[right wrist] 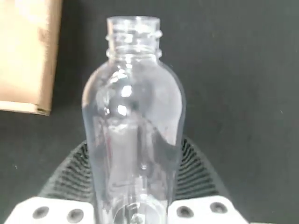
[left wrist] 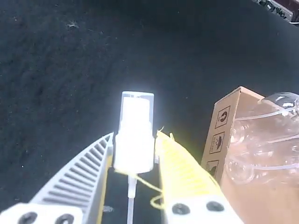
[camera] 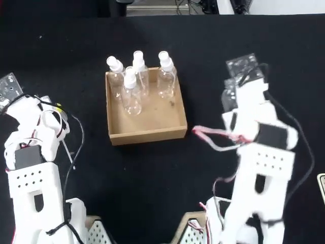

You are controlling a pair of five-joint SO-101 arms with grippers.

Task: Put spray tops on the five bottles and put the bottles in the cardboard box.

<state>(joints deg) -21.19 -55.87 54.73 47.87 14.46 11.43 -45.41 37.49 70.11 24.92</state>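
Wrist views show the left hand (left wrist: 134, 136) pinching a spray top (left wrist: 136, 116) while the right hand (right wrist: 135, 142) grips an uncapped bottle (right wrist: 133, 88) by its body, neck free, presumably for capping.

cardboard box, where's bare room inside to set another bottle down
The near half of the cardboard box floor is bare, bordered by its front wall and both side walls. The far half is crowded: four capped bottles stand there, one set forward of the rest.
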